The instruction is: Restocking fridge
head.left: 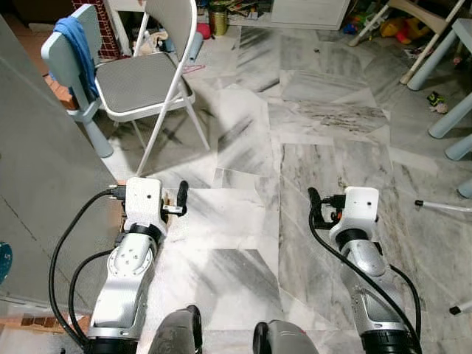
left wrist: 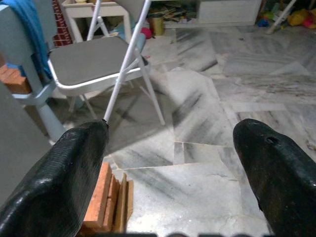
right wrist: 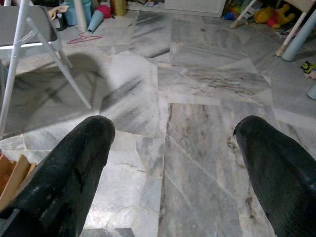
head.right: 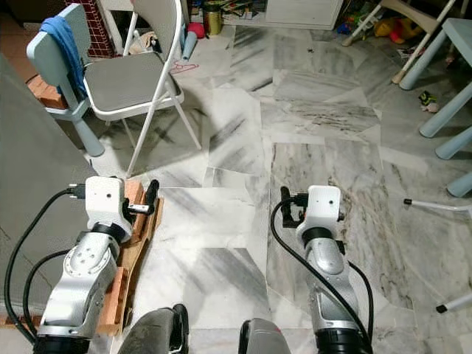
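My left gripper (left wrist: 170, 138) is held out low over the marble floor (head.left: 243, 221), open with nothing between its black fingers (left wrist: 74, 168). My right gripper (right wrist: 173, 133) hangs level with it on the other side, also open and empty. In the head views the left gripper (head.left: 175, 200) is close to a tall grey panel (head.left: 37, 184) on my left. The right gripper (head.left: 318, 205) is over bare floor.
A white folding chair (head.left: 144, 81) stands ahead on the left, with a pale blue child's chair and blue cloth (head.left: 74, 44) to the left of it. Stacked wood and bricks (head.right: 136, 236) lie by the grey panel. Pale blue table legs (head.left: 453, 110), toys (right wrist: 266, 15) and a white pole (head.left: 442, 205) are at the right.
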Controlling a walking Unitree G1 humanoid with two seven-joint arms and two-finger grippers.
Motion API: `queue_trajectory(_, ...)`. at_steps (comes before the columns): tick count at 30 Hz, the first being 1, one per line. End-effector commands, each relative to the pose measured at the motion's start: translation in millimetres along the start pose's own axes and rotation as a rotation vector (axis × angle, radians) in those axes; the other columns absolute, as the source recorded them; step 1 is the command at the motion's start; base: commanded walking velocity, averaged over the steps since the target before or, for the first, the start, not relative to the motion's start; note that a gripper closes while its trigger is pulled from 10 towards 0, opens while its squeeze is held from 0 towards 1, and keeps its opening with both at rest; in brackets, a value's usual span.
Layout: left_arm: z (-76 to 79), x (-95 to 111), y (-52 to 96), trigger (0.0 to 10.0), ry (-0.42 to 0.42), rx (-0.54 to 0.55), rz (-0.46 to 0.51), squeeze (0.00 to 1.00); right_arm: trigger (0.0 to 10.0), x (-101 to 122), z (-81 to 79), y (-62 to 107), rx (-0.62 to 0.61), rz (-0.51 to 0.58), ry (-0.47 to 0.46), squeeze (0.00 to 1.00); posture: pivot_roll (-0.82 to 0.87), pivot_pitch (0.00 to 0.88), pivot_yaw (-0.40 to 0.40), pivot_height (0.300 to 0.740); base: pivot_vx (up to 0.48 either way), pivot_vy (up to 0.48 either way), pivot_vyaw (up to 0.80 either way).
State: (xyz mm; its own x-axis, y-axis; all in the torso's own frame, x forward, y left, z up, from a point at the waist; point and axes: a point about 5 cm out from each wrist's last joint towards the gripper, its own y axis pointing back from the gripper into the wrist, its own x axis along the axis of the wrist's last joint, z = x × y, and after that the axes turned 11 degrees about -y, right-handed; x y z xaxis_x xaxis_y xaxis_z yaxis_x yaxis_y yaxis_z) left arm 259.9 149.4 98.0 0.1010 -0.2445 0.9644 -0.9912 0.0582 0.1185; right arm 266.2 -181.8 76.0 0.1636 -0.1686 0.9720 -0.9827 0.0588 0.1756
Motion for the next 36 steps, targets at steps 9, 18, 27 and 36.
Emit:
queue_trajectory(9, 7.3, -5, 3.5, 10.0, 0.08, -0.048, -0.054, 0.0, 10.0, -4, -0.1, -0.2, 0.001, -0.01, -0.003, 0.0, 0.1, 0.114, -0.04, 0.74, -0.126, 0.0, 0.0)
queue_trajectory(18, 9.5, -1, 2.0, 10.0, 0.084, -0.078, -0.036, 0.0, 10.0, -3, 0.1, -1.8, 0.007, -0.006, 0.002, 0.0, 0.1, 0.108, -0.046, 0.74, -0.086, 0.0, 0.0)
queue_trajectory(27, 14.0, 3, 5.1, 10.0, 0.001, -0.117, 0.004, 0.0, 10.0, -3, 0.1, -1.9, 0.004, -0.003, 0.0, 0.0, 0.1, 0.108, -0.045, 0.74, 0.0, 0.0, 0.0)
queue_trajectory(36, 10.2, 2, 4.3, 10.0, 0.048, -0.093, -0.009, 0.0, 10.0, -3, 0.3, -2.4, 0.002, 0.0, -0.002, 0.0, 0.1, 0.112, -0.043, 0.74, 0.0, 0.0, 0.0)
